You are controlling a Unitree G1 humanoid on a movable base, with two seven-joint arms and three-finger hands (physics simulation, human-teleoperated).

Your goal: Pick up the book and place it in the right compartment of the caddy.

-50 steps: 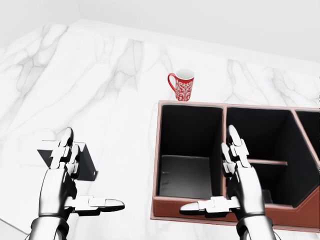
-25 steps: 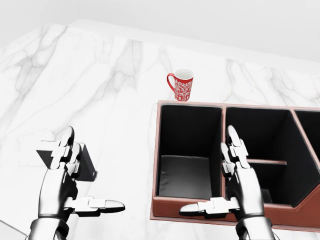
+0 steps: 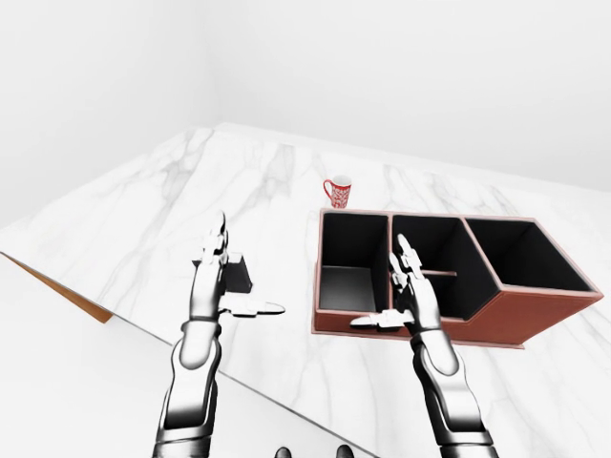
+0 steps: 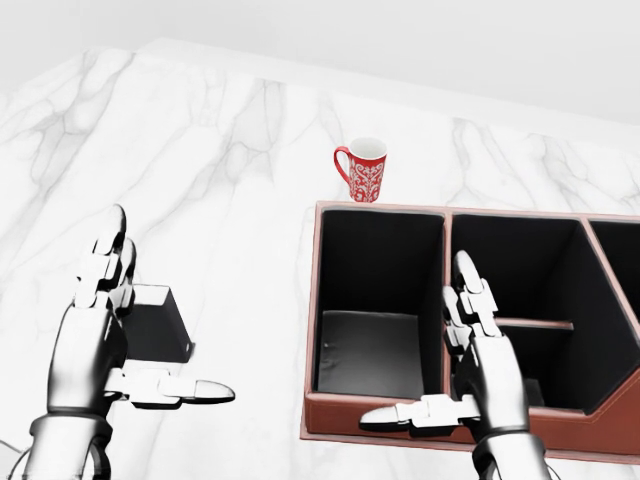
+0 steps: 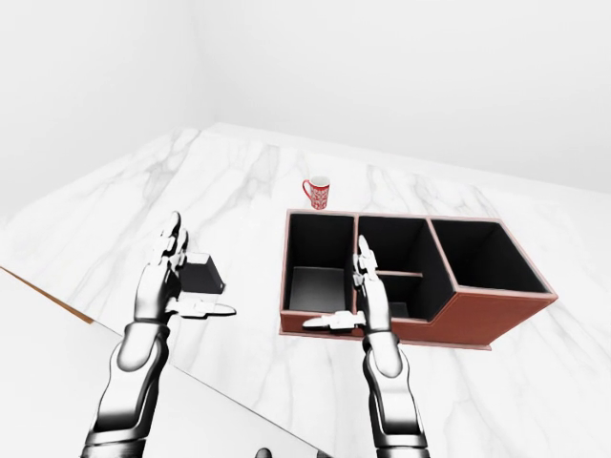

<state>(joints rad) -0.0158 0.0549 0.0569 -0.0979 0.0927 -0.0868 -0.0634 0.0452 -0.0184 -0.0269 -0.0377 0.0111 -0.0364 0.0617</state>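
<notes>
**Left hand shifts outward beside the book; caddy untouched**

The marble tabletop (image 3: 143,219) fills most of the left-eye view, its near edge running diagonally from the left side down toward the bottom middle, with wide bare marble along its left and far parts. The brown caddy (image 3: 535,310) sits toward the tabletop's right side, three black-lined compartments open upward, the rightmost one widest and slanted. Open marble lies between the caddy's left wall and the book.

The left hand (image 4: 100,335) is raised with fingers spread and thumb pointing right, gripping nothing. Compared with half a second ago it has moved left and slightly up in the head view, uncovering more of the book. The right hand (image 4: 480,375) has not changed, fingers apart and thumb pointing left, over the caddy's near wall.

The dark book (image 4: 155,325) lies near the tabletop's near edge, just right of the left hand. A red patterned mug (image 4: 365,170) stands just beyond the caddy's far left corner.
</notes>
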